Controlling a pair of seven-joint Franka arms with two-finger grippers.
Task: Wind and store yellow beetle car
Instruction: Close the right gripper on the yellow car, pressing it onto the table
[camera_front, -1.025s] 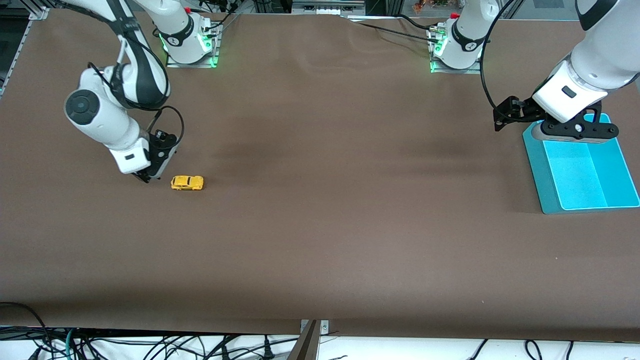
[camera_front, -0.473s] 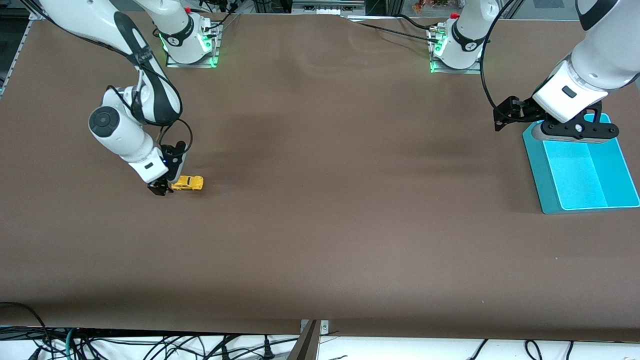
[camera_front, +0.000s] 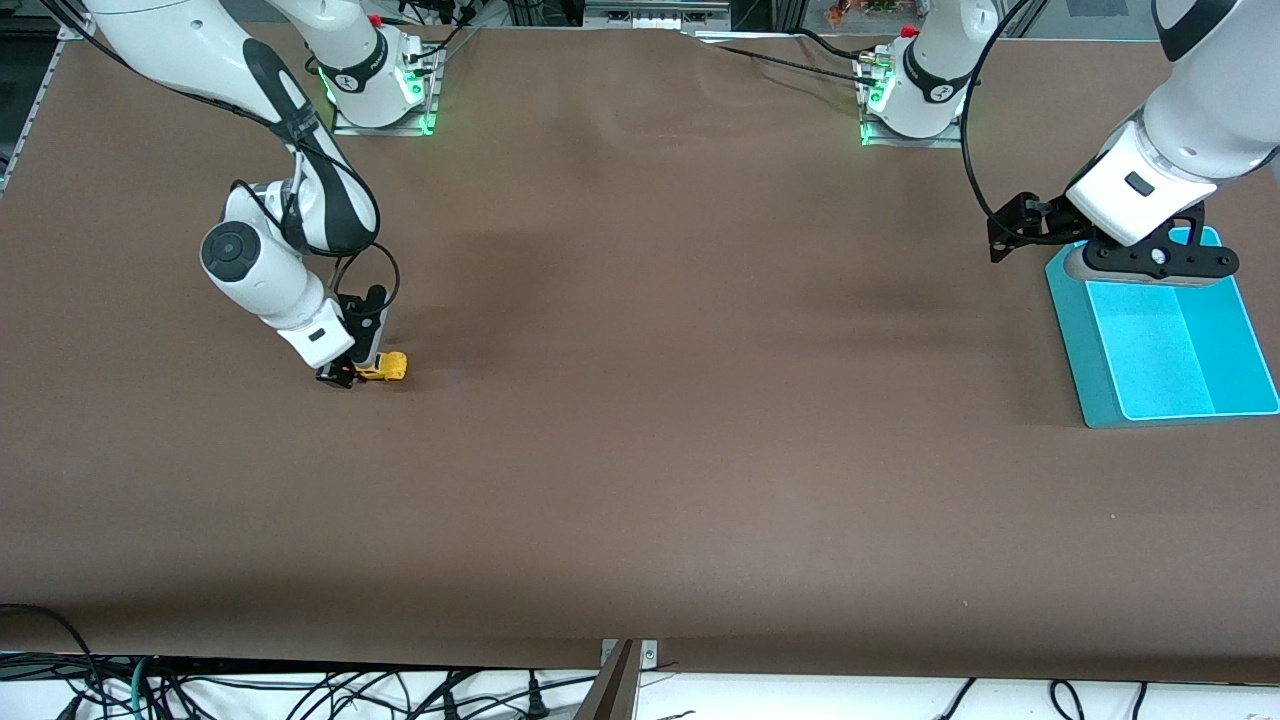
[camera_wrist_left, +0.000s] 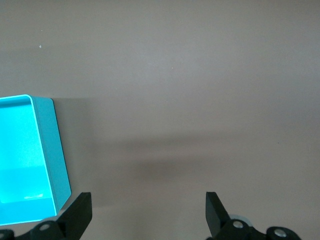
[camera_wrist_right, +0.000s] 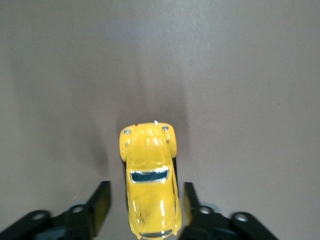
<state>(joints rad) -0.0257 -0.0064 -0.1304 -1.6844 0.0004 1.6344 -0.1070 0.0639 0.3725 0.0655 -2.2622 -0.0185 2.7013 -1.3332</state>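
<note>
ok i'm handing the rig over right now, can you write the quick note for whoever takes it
Right gripper: open, low at the table, fingers either side of the yellow beetle car, not closed on it yet.
Left gripper: open, waiting above the edge of the teal bin at the left arm's end of the table.
Car: on the table at the right arm's end, not gripped.
Done: approach to the car.
Left: grasp, wind, store it, presumably in the bin.

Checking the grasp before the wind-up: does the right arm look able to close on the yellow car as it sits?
Probably yes. The right gripper is open, a jaw on each side of the yellow car on the table, with nothing else between them.
</note>
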